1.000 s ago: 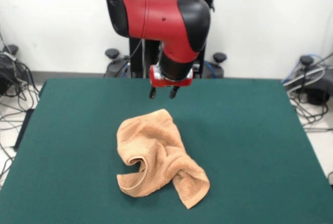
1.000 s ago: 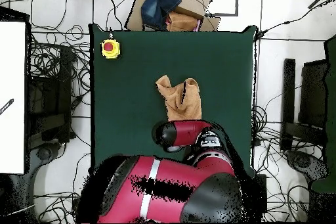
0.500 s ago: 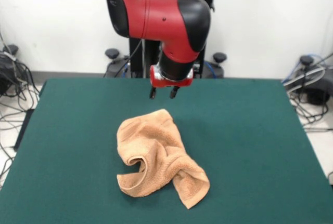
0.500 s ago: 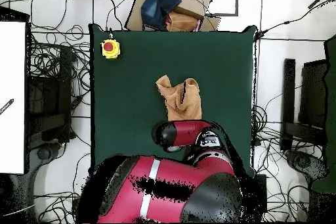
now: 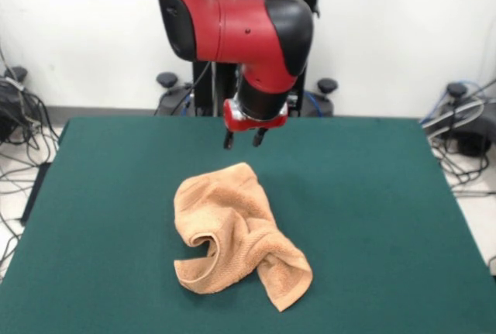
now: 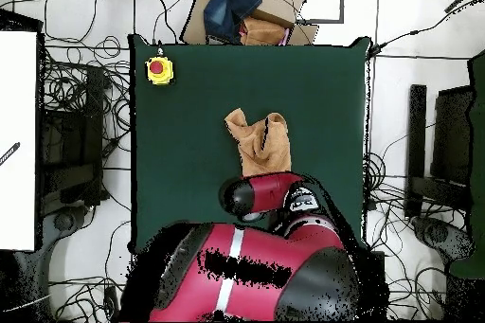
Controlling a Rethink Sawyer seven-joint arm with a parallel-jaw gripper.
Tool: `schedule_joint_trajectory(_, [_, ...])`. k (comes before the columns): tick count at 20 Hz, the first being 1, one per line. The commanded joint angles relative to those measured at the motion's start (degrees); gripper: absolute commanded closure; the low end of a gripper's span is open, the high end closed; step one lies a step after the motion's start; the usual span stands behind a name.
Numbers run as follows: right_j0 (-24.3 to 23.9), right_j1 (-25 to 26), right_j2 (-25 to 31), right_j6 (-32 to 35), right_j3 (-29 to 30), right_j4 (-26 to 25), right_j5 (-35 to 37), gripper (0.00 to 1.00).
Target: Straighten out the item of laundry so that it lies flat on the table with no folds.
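Note:
The item of laundry, a peach-orange towel (image 5: 236,237), lies crumpled and folded over itself near the middle of the green table (image 5: 372,210); one flap curls up at its front left. The overhead view shows the towel (image 6: 258,141) bunched at the table (image 6: 189,101) centre. My gripper (image 5: 242,138) hangs open above the table, just behind the towel's far edge, with nothing between its two dark fingers. In the overhead view the arm hides the gripper.
A yellow box with a red button (image 6: 159,70) sits at one table corner in the overhead view. Cables and equipment lie on the floor around the table. A cardboard box with clothes (image 6: 248,11) stands beyond the near table edge.

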Motion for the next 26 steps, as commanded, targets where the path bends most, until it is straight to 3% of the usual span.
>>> schedule_joint_trajectory(1, [-2.79, -0.15, 10.56, -13.22, -0.51, -6.43, 5.31, 0.0])
schedule_joint_trajectory(7, [-2.82, 0.35, 10.71, -6.2, -0.96, -7.77, 3.99, 0.0])
schedule_joint_trajectory(12, [-4.41, 0.26, 14.14, -14.44, -2.15, -11.32, 8.32, 0.0])
schedule_joint_trajectory(17, [-9.35, -1.98, 22.01, -31.16, 0.45, -15.89, 16.87, 0.0])
schedule_joint_trajectory(22, [-11.24, -1.17, 26.16, -34.87, -0.44, -17.05, 18.86, 0.0])
schedule_joint_trajectory(26, [-11.65, -0.92, 26.22, -34.61, -1.32, -16.81, 18.06, 0.0])
